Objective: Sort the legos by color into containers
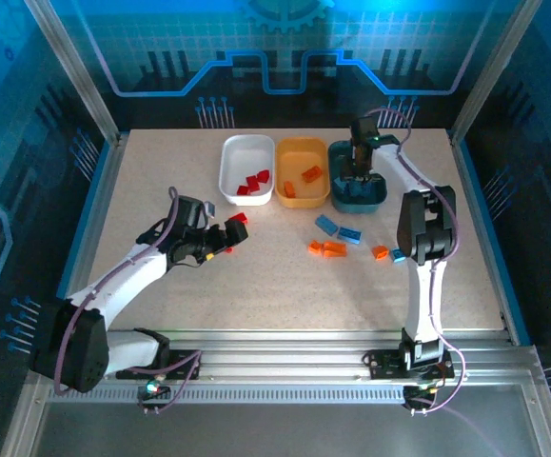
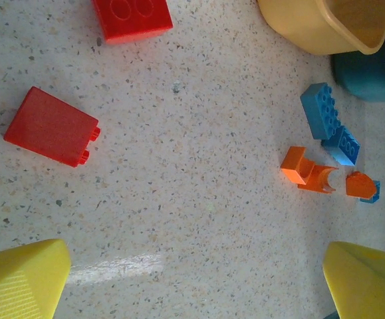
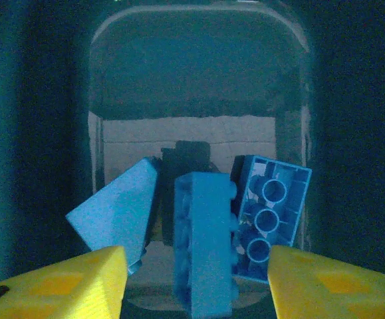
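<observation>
My right pincer point(image 3: 195, 258), jaws part-open and holding nothing, straddles a light blue plastic brick point(image 3: 202, 246) in the dark teal plastic tub point(image 1: 382, 190), upper right overhead. Rising askew may drag it out. My left pincer point(image 2: 195, 260) gapes empty.

Worktop point(image 1: 285, 295): flat beige slab with fine dark speckle; the speckle shows close up in the left wrist view.
Edge trim point(image 1: 87, 224): blue strips along the left and right sides of the worktop.
Back panel point(image 1: 285, 57): dark blue with a light-blue circuit-trace graphic; gear motif at top centre.
Side panels: left panel point(image 1: 13, 171) and right panel point(image 1: 546, 162), blue, with similar trace lines.
Frame posts: silver metal profiles rising from the rear corners; left post point(image 1: 73, 67), right post point(image 1: 495, 67).
Front rail point(image 1: 285, 343): grooved silver extrusion across the near edge.
Apron point(image 1: 285, 428): plain grey surface below the front rail.
Light: cool blue cast overall; bright patch at the back panel's upper right; pale glare streak point(image 2: 116, 267) on the worktop.
</observation>
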You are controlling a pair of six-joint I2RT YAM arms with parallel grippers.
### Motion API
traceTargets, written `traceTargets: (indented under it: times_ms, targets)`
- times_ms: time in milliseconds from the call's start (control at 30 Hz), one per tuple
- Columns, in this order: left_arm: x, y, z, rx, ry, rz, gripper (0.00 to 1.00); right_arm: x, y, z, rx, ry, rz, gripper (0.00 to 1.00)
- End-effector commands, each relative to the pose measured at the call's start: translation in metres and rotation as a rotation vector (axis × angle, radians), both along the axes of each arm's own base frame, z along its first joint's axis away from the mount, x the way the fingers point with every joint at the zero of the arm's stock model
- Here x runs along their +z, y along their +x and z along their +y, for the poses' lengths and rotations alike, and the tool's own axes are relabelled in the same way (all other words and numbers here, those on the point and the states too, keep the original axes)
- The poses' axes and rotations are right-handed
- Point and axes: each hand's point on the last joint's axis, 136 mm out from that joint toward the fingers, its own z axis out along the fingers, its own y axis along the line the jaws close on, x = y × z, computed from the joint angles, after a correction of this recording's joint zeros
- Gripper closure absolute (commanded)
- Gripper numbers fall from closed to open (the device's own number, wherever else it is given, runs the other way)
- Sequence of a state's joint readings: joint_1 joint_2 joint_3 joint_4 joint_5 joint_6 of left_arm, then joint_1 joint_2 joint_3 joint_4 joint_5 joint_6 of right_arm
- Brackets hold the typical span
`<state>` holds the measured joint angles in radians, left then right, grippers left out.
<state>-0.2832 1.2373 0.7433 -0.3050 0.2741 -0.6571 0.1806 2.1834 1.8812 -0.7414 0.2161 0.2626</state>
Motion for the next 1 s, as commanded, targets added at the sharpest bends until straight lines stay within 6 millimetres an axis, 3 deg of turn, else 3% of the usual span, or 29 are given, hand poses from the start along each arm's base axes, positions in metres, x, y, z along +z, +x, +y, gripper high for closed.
traceTargets:
  times_ms: [0,100,167,433,533,633,733,867,967]
  targets:
    - [0.012,0.009,-0.008,-0.004,-0.06,-0.017,0.01,0.057,-0.011,0.0,0.013,0.02,-0.094,0.37]
    - [0.011,0.011,-0.014,-0.011,-0.089,-0.017,0.01,0.083,-0.034,-0.003,-0.023,0.023,-0.142,0.36]
    - [0.01,0.01,-0.02,-0.024,-0.101,-0.022,0.01,0.085,-0.062,-0.006,-0.091,0.046,-0.144,0.36]
    - [-0.016,-0.005,-0.051,-0.098,-0.116,0.022,0.01,0.027,-0.187,0.044,0.032,0.086,-0.035,0.33]
    - [-0.027,-0.01,-0.061,-0.122,-0.124,0.045,0.01,0.017,-0.22,0.04,0.028,0.032,-0.002,0.28]
    - [-0.034,-0.014,-0.069,-0.131,-0.136,0.051,0.01,0.009,-0.243,0.011,-0.093,0.012,0.032,0.25]
    - [-0.038,-0.016,-0.076,-0.142,-0.143,0.057,0.01,-0.006,-0.262,-0.006,-0.208,0.068,0.071,0.23]
    - [-0.039,-0.015,-0.082,-0.159,-0.141,0.064,0.01,-0.021,-0.271,-0.012,-0.319,0.171,0.093,0.21]
    - [-0.039,-0.015,-0.083,-0.164,-0.14,0.064,0.01,-0.031,-0.265,-0.012,-0.365,0.247,0.106,0.21]
